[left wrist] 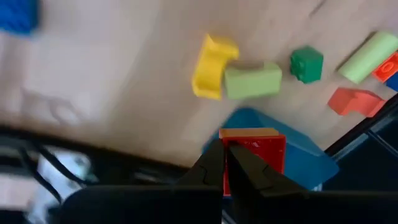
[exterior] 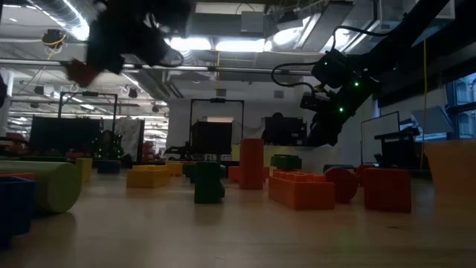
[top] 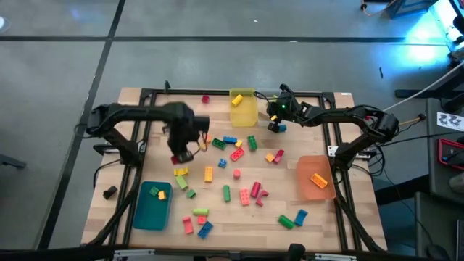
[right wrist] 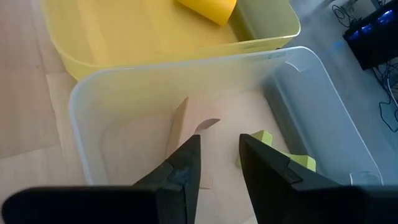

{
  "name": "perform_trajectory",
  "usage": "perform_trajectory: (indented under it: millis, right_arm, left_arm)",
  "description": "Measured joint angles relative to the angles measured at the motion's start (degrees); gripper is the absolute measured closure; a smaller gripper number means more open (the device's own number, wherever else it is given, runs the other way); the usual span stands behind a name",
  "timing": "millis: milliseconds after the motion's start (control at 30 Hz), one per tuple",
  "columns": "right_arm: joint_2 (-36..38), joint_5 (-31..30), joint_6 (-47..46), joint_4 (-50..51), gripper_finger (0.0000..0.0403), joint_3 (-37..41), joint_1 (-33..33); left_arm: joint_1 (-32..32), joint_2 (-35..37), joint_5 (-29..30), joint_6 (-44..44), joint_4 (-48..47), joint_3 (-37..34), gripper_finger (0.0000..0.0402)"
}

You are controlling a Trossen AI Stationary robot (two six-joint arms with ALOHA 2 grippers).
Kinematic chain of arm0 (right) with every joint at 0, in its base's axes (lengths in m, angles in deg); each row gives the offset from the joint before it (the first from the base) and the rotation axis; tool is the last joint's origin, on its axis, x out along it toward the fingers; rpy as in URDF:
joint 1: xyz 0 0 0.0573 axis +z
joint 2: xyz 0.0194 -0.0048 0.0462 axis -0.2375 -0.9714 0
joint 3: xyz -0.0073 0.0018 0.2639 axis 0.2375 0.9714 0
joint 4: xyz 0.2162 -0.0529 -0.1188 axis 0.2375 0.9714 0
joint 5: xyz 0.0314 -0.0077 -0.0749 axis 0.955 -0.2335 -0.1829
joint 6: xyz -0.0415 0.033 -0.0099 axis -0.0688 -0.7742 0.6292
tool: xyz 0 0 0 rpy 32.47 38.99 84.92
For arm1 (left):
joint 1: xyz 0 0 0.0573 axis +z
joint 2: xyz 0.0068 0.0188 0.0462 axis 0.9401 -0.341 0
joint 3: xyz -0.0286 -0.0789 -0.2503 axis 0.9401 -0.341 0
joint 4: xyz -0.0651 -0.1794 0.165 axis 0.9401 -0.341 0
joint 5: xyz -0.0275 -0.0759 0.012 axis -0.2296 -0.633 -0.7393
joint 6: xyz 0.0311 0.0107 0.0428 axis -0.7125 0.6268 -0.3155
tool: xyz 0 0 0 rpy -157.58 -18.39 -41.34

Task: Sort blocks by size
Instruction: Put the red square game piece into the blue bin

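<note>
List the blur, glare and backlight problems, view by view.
High view: blue glare at the top right corner, left end effector smeared. Low view: bright ceiling lights behind leave both arms as dark shapes, near blocks soft. Left wrist view: motion blur across the table, red block between the fingers. Right wrist view: sharp, evenly lit clear bin.

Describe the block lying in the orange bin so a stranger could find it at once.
Start at the translucent orange plastic bin on the wooden table's right side, in front of the right arm. Inside lies a single bright orange toy brick, set at a slant. It is the only block in that bin; the others near it lie loose on the table.
</note>
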Motion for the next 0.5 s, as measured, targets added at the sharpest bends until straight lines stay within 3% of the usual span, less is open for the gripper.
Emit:
perform_trajectory:
  millis: [267, 500]
  right_arm:
    - [0.0, 0.0, 0.0, 0.0, 0.0290, 0.0, 0.0]
    - [0.0, -0.1, 0.0, 0.0, 0.0290, 0.0, 0.0]
  left_arm:
    - [-18.3, 0.2, 0.1, 22.6, 0.9, -4.6, 0.0401]
    - [-28.9, 0.2, -1.5, 36.6, 1.1, -7.4, 0.0401]
